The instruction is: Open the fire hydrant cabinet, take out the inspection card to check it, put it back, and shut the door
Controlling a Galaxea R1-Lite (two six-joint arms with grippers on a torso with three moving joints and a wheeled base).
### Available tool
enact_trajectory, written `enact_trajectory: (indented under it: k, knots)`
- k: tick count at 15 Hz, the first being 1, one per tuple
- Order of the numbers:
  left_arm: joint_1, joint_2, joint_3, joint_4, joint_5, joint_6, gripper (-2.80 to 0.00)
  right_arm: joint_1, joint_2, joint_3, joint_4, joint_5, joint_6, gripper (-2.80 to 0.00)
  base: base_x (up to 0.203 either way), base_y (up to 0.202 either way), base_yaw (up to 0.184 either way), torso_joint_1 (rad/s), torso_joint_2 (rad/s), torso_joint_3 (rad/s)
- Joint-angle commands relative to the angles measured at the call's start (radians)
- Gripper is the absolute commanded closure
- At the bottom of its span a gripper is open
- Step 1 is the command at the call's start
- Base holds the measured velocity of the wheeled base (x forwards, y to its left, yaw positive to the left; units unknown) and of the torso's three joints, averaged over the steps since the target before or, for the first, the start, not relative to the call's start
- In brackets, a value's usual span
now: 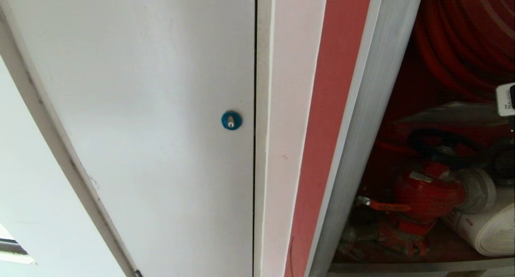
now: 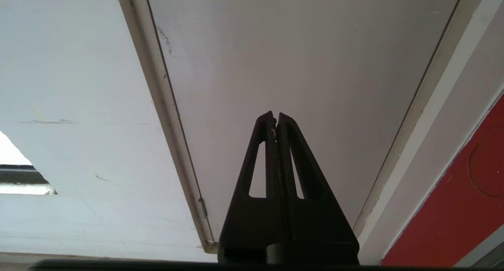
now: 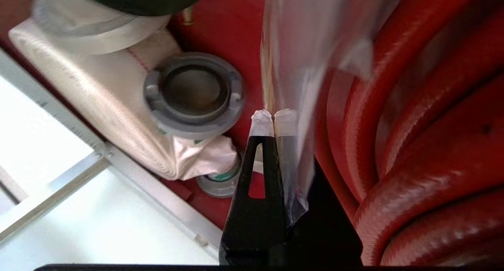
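Note:
The fire hydrant cabinet (image 1: 362, 148) stands open, red inside, and its door is out of view. My right gripper (image 3: 273, 119) is inside it, shut on the lower edge of the inspection card (image 3: 303, 46). The card is a thin, pale, glossy sheet seen edge-on between the taped fingertips. It stands between the red hose reel (image 3: 433, 125) and the white rolled hose (image 3: 98, 93) with its grey coupling (image 3: 195, 93). In the head view the card (image 1: 446, 114) shows above the red valve (image 1: 426, 194). My left gripper (image 2: 275, 115) is parked, shut and empty.
A white door with a blue lock (image 1: 231, 120) is left of the cabinet, past a red strip (image 1: 334, 108). The hose reel (image 1: 462, 39) fills the cabinet's upper part, and the rolled hose (image 1: 491, 228) lies on its floor. The aluminium sill (image 3: 130, 164) runs below my right gripper.

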Motion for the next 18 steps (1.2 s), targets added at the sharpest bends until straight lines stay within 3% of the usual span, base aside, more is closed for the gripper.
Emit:
enact_trajectory:
  k: [1,12,18]
  knots:
    - [0.000,0.000,0.003,0.000,0.000,0.000,0.00,-0.005,0.020,0.001,0.003,-0.002,-0.008,0.00,0.000,0.000,0.000,0.000,0.00,0.000]
    - [0.000,0.000,0.003,0.000,0.000,0.000,0.00,-0.019,0.041,0.004,-0.019,-0.001,-0.008,0.00,0.000,0.000,0.000,0.000,0.00,0.000]
    - [0.000,0.000,0.003,0.000,0.000,0.000,0.00,-0.019,0.006,0.073,-0.020,0.007,-0.008,0.00,0.000,0.000,0.000,0.000,0.00,0.000]
